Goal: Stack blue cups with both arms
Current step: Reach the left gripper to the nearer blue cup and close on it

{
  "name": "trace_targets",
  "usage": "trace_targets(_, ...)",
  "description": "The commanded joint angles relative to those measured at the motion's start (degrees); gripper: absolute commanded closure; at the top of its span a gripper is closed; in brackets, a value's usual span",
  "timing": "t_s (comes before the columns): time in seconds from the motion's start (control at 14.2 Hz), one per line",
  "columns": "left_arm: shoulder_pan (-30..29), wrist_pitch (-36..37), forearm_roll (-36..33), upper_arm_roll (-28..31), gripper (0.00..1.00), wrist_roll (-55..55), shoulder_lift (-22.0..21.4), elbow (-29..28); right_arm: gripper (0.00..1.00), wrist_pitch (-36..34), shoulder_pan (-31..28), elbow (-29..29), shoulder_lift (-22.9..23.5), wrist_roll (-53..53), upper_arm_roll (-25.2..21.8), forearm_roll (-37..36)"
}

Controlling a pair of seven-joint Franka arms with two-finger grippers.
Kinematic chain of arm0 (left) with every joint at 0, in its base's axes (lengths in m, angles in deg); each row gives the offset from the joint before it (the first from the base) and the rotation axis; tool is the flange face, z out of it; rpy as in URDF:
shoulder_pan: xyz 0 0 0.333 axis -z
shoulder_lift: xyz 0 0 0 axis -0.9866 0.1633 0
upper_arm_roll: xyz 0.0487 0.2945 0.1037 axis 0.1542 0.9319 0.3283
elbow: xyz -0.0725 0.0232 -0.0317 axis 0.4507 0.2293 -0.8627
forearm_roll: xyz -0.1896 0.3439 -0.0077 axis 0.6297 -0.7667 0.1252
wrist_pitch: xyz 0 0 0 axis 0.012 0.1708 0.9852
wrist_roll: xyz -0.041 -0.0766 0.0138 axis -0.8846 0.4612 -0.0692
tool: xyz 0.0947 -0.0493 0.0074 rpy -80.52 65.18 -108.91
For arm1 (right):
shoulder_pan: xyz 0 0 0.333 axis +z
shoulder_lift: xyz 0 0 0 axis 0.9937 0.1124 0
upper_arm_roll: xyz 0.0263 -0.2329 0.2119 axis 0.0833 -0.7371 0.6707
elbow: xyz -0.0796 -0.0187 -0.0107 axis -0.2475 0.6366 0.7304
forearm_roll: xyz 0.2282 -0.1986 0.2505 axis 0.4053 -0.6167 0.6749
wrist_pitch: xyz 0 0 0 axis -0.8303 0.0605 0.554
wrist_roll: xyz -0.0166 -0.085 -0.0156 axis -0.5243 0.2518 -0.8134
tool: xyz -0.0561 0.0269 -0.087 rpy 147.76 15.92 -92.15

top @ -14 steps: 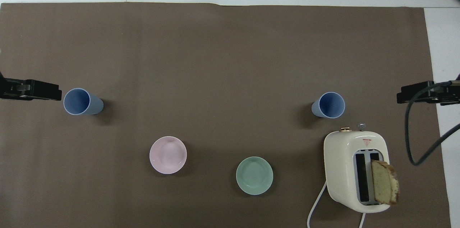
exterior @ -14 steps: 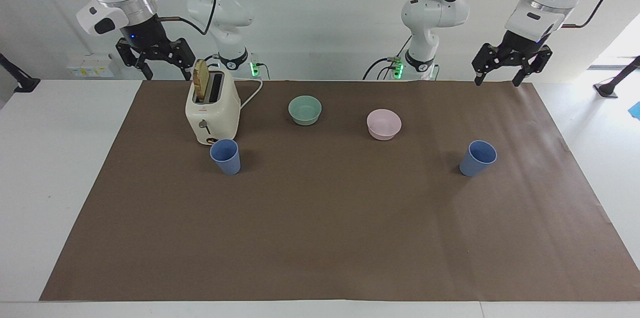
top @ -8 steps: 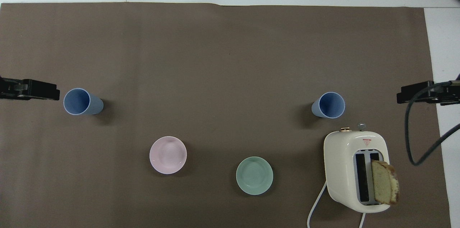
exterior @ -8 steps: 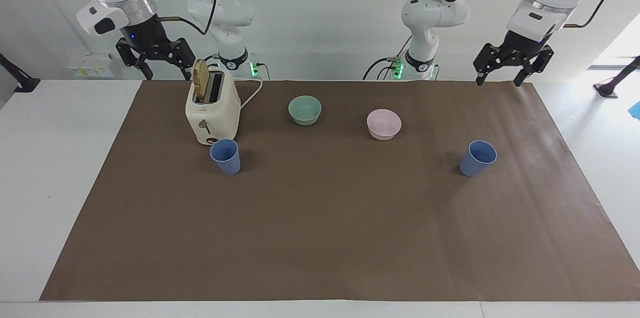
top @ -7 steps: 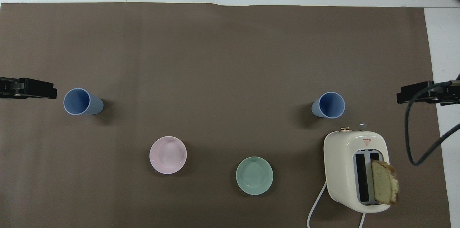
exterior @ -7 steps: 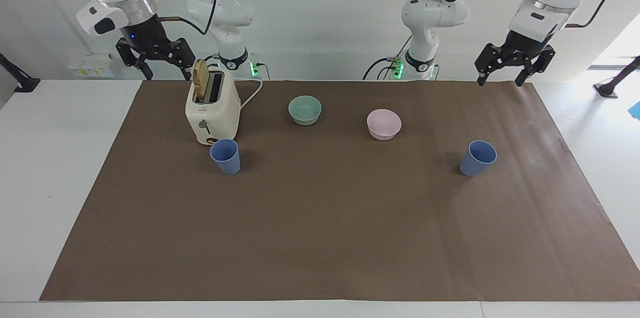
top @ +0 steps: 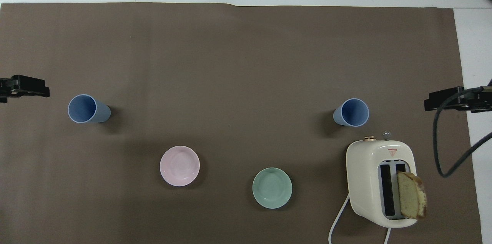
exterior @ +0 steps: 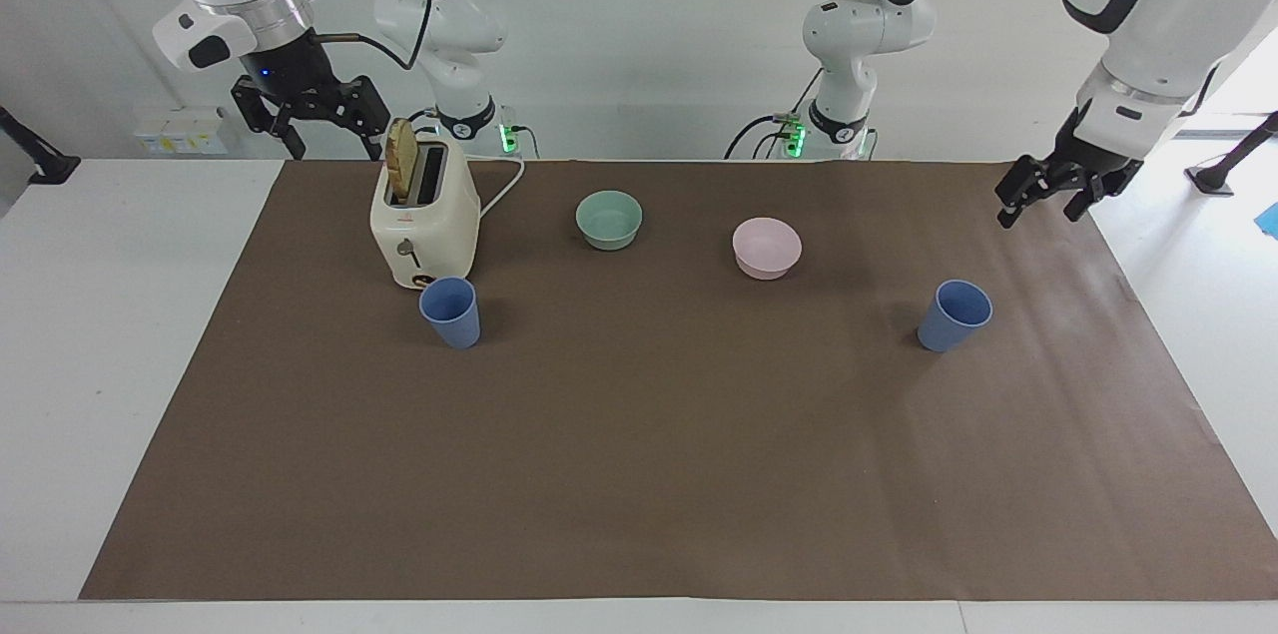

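Two blue cups stand upright on the brown mat. One cup (exterior: 451, 312) (top: 351, 112) stands right in front of the toaster, toward the right arm's end. The other cup (exterior: 956, 315) (top: 87, 108) stands alone toward the left arm's end. My left gripper (exterior: 1038, 212) (top: 38, 89) is open and empty. It hangs in the air over the mat's edge at the left arm's end, apart from that cup. My right gripper (exterior: 324, 140) (top: 442, 102) is open and empty. It waits raised beside the toaster's top.
A cream toaster (exterior: 424, 225) holds a bread slice (exterior: 401, 160) in one slot, and its white cord trails toward the robots. A teal-green bowl (exterior: 609, 218) and a pink bowl (exterior: 766, 247) sit nearer to the robots than the cups.
My left gripper has come down lower and moved outward toward the left arm's end of the table. The right arm, the cups and the bowls have not moved.
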Motion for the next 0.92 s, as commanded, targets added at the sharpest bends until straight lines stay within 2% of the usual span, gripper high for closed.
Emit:
trace_targets(0.0,-1.87,-7.38,0.88,-0.43,0.0,-1.15,0.79,-5.71,0.0,0.95,-0.66,-0.81,-0.69,0.5,0.24,1.05)
trace_targets(0.21,-2.66,-13.18,0.88,-0.43,0.0,-1.68,4.31,-9.22,0.0,0.87,-0.66,-0.81,-0.69,0.5,0.24,1.05)
trace_targets(0.42,-3.27,-19.86,0.88,-0.43,0.0,-1.85,4.49,-16.33,0.0,0.95,-0.66,-0.81,-0.69,0.5,0.24,1.05)
trace_targets(0.78,-2.67,-22.87,0.88,-0.43,0.0,-2.3,7.83,-17.5,0.0,0.95,-0.66,-0.81,-0.69,0.5,0.24,1.05)
trace_targets(0.85,-2.66,-22.87,0.88,-0.43,0.23,-2.21,7.83,-17.41,0.0,0.95,-0.66,-0.81,-0.69,0.5,0.24,1.05)
